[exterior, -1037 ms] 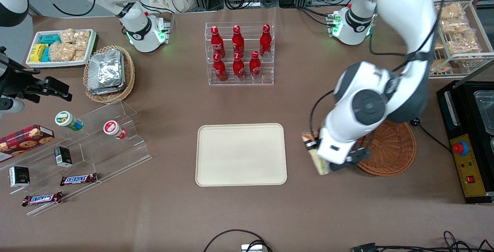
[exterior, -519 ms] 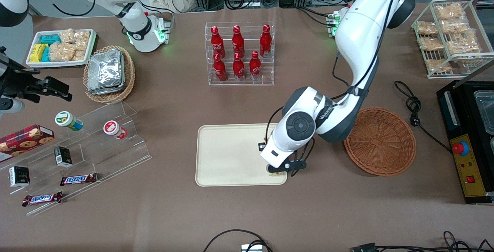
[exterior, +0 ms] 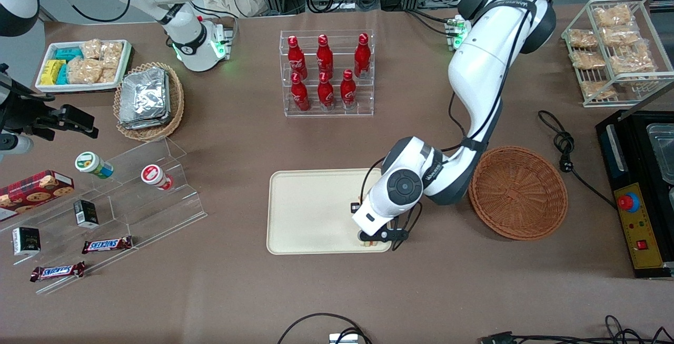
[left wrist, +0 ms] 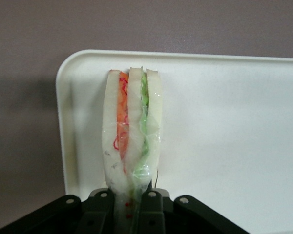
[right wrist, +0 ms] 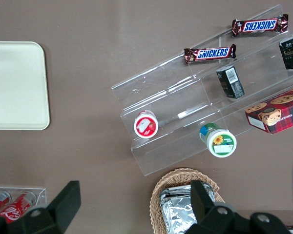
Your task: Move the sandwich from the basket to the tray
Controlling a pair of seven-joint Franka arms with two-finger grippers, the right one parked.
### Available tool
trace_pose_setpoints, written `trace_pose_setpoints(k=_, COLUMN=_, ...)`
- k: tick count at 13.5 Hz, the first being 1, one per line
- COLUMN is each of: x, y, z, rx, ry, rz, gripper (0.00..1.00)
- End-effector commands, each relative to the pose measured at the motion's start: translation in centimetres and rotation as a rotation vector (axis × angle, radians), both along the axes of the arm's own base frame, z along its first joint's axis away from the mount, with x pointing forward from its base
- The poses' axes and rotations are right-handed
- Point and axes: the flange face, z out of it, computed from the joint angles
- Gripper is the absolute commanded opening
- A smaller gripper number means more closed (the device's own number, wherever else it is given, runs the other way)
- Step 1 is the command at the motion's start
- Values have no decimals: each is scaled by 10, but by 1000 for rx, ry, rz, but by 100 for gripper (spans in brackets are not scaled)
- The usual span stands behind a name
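The sandwich (left wrist: 132, 131), a clear-wrapped wedge with orange and green filling, stands on edge in my left gripper (left wrist: 132, 195), which is shut on its lower end. In the front view the gripper (exterior: 375, 238) is low over the cream tray (exterior: 310, 212), at the tray corner nearest the camera on the basket's side. Only a sliver of the sandwich (exterior: 372, 243) shows under the wrist there. In the wrist view the tray (left wrist: 224, 146) lies under the sandwich, near its rounded corner. The reddish-brown basket (exterior: 518, 192) stands beside the tray, with nothing in it.
A clear rack of red bottles (exterior: 326, 72) stands farther from the camera than the tray. A stepped acrylic shelf (exterior: 131, 196) with snacks lies toward the parked arm's end. A black machine (exterior: 637, 191) and a loose cable (exterior: 563, 144) lie past the basket.
The left arm carried the sandwich from beside the basket over to the tray and has come down much lower over the tray's corner.
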Motion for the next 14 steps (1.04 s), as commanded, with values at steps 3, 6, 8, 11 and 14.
trace_pose_setpoints(k=3, x=8, y=6, z=49, rx=-6, ry=-64, rz=8, gripper=100)
trace_pose_setpoints(k=6, x=0, y=23, z=92, rx=3, ry=-71, rz=21, gripper=100)
trace_pose_setpoints(k=8, x=-9, y=54, z=127, rx=30, ry=-73, rz=37, gripper=100)
trace_pose_setpoints(k=11, x=-51, y=119, z=173, rx=118, ry=-54, rz=59, gripper=100)
trace_pose_setpoints(k=14, x=-107, y=160, z=213, rx=185, ry=-64, rz=34, gripper=100)
